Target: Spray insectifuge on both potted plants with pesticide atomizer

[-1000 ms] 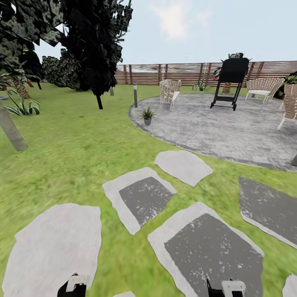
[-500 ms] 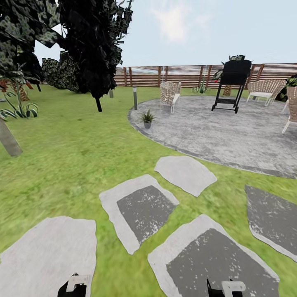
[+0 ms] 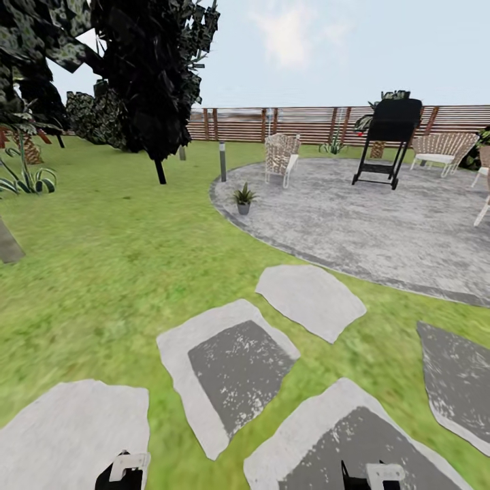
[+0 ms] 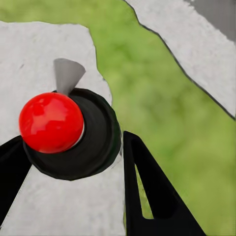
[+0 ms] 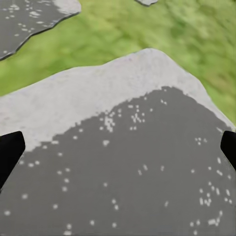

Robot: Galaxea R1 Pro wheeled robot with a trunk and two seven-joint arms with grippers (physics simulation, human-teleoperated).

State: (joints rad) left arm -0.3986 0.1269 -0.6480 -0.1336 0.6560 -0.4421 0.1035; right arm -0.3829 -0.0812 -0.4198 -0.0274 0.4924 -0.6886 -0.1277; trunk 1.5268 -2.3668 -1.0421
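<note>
Left gripper (image 4: 73, 162): black fingers (image 4: 147, 187) set on either side of the dark cylindrical pesticide atomizer with the glossy red ball top (image 4: 69, 132); the bottle sits between them and looks gripped, nozzle cone pointing away from the wrist. Beneath it, pale grey stone and green lawn.

Right gripper (image 5: 118, 147): only the black tips of its fingers (image 5: 10, 152) show, at opposite edges of the wrist view, spread wide with nothing between them. Speckled dark grey stepping stone (image 5: 132, 172) below.

Head view: both wrists low at the bottom edge, left (image 3: 126, 469), right (image 3: 374, 473). Flat grey stepping stones (image 3: 231, 371) lead over the lawn (image 3: 122, 258) toward the round grey paved patio (image 3: 381, 218). One small potted plant, a green rosette in a grey pot (image 3: 243, 197), stands at the patio's near rim, well apart from the robot. A second spiky green plant (image 3: 332, 145) sits far back by the brown slatted fence (image 3: 306, 122); too small to confirm as the other pot.

Judgement: transit step, atomizer in hand, no spraying yet. To do it well: drive straight for the near pot, keep the bottle upright and firmly held, stop close enough that the nozzle faces the leaves, then sweep across the whole rosette.
</note>
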